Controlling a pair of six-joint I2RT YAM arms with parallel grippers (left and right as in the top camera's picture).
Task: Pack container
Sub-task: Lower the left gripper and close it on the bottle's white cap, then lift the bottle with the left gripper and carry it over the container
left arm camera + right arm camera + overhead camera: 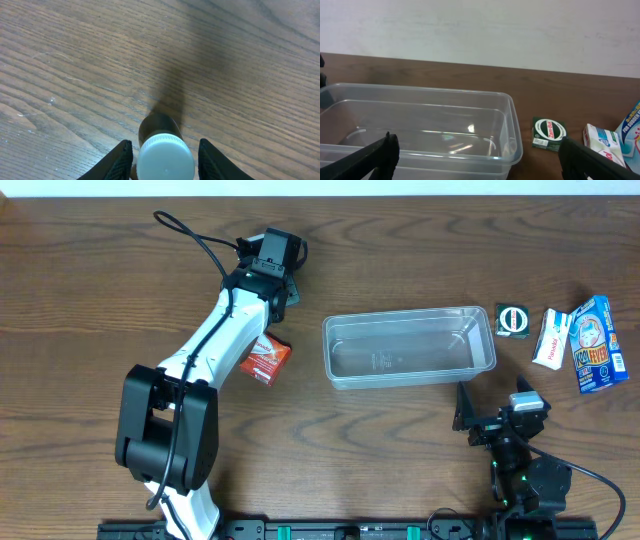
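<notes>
The container (400, 317) is a clear shallow plastic bin in the middle of the table, with nothing in it. It fills the left half of the right wrist view, its rim (420, 91) just ahead of the fingers. A brown bottle with a white cap (165, 159) stands between the fingers of my left gripper (165, 150). The jaws flank the cap and a narrow gap still shows on the right side. Seen from overhead, the left gripper (283, 283) covers the bottle at the far left of the bin. My right gripper (493, 402) stands wide open near the bin's front right corner, holding nothing.
A red box (265, 358) lies beside the left arm. Right of the bin lie a green tin-label box (513, 320), a white box (551, 338) and a blue box (597, 345). The green box (549, 134) and white box (604, 142) also show past the right fingers.
</notes>
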